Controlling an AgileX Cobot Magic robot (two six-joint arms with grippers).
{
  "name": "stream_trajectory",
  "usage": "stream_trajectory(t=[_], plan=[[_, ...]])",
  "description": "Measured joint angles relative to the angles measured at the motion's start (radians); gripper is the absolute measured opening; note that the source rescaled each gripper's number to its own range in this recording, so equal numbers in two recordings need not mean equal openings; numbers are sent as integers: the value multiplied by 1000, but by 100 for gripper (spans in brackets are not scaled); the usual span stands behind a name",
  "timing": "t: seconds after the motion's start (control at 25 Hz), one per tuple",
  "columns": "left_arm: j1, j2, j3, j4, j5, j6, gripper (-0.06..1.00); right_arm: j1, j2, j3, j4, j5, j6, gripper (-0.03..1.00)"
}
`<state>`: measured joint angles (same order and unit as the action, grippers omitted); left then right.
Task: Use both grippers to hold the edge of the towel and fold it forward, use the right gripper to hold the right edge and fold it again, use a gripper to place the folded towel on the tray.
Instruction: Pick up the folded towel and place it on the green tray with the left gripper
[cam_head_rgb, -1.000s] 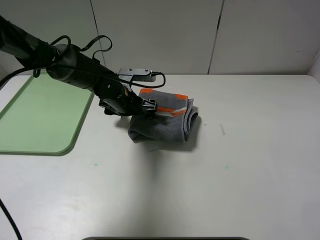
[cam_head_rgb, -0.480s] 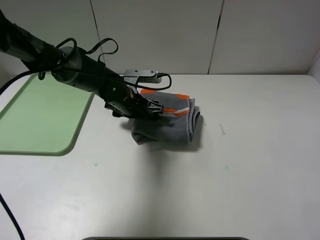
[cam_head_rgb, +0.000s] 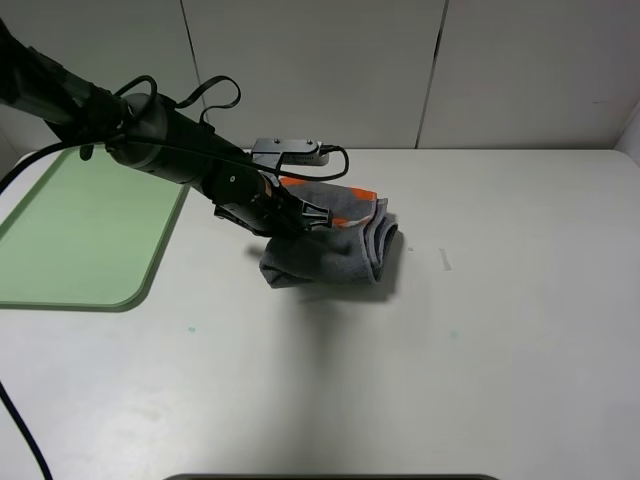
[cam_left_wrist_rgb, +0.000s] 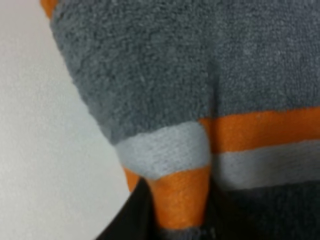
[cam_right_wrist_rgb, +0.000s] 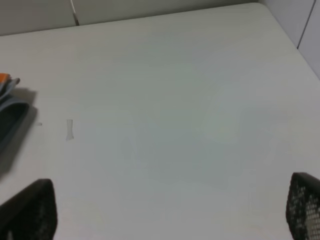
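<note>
The folded grey towel with orange and white stripes lies on the white table, right of the green tray. My left gripper is at the towel's left edge and is shut on it. The left wrist view shows the towel filling most of the frame, with a striped fold pinched between the jaws of the left gripper. My right gripper is open and empty over bare table; the towel's edge shows at one side of its view. The right arm is out of the exterior high view.
A small tape mark lies on the table right of the towel. The white wall panels stand behind the table's far edge. The left arm's cable loops above the tray's right side.
My left gripper has shifted a little to the right at the towel's left edge, and the towel has bunched and moved slightly with it.
</note>
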<state>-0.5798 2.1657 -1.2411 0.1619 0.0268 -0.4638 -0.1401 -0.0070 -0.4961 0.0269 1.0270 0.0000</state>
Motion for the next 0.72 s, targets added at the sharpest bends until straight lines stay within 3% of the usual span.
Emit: stream_trajectory(t=[0.28, 0.72], plan=[[0, -4, -3, 1, 17, 6, 15, 0, 0, 0, 1, 0, 0, 100], [51, -132, -3, 78, 243, 57, 15, 0, 0, 0, 1, 0, 0, 100]])
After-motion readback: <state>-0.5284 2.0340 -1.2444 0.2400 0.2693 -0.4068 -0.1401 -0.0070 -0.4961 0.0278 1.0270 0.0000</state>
